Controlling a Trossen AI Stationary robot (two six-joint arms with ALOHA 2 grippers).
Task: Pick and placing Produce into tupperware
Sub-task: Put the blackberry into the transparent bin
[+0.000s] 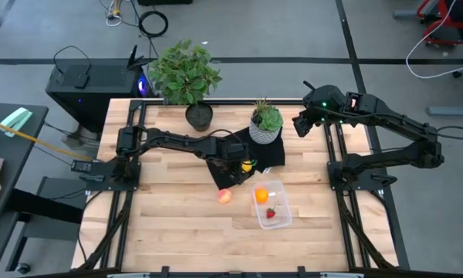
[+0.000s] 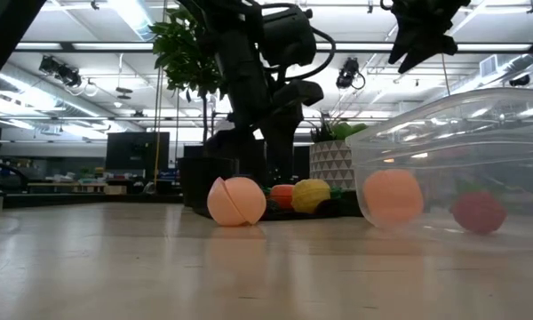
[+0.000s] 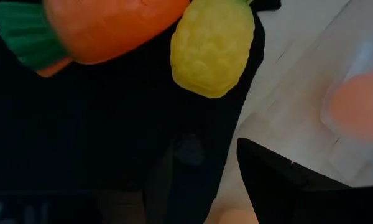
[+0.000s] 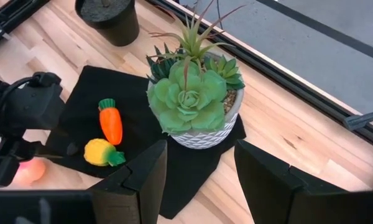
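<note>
While my left arm reaches across the table (image 1: 177,232) from nine o'clock, my left hand (image 1: 233,164) hangs low over the black mat (image 1: 274,154) near the table's middle, above the carrot (image 3: 105,25) and the yellow piece (image 3: 211,46). Those two lie side by side on the mat, close together; whether they touch I cannot tell. My left hand has hold of nothing, and its fingers stand about half open, though only one dark finger (image 3: 286,186) shows clearly in my left wrist view.

My right hand (image 4: 199,177) waits raised at about one o'clock, beyond the mat, its fingers parted and empty, looking down on the succulent (image 4: 189,99) in its patterned white pot (image 4: 205,134), which stands on the mat's far part.

At five o'clock from the mat sits the tupperware (image 1: 282,220), clear and open-topped. Inside it lie the orange ball (image 1: 261,195) and the strawberry (image 1: 271,213), the ball toward the mat, the strawberry toward the table's near edge.

Just beside the mat's near corner, at nine o'clock from the tupperware, the pinkish ball (image 1: 224,196) rests on the bare wood. A leafy plant (image 1: 184,71) in a dark pot (image 1: 199,116) stands at eleven o'clock from the mat.
</note>
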